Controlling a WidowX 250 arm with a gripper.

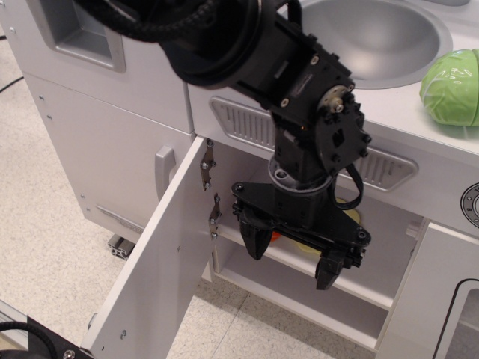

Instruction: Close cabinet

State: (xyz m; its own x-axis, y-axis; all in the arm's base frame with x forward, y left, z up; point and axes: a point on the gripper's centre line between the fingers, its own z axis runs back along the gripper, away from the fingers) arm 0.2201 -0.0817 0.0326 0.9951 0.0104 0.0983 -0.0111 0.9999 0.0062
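Observation:
The cabinet [299, 303] is a white toy-kitchen compartment under the counter, with an inner shelf [363, 288]. Its white door [153, 269] stands wide open, swung out toward the lower left, inner face showing, hung on two metal hinges [207, 163]. The door's own handle is hidden on its far side. My black gripper [292, 258] hangs in front of the open compartment at shelf height, right of the hinges. Its jaws are apart and hold nothing. It is not touching the door.
A metal sink [374, 37] and a green toy cabbage [453, 86] sit on the counter above. Yellow and orange items [349, 217] lie on the shelf behind the gripper. A taller door with a grey handle [163, 170] is left; a windowed door [449, 314] is right.

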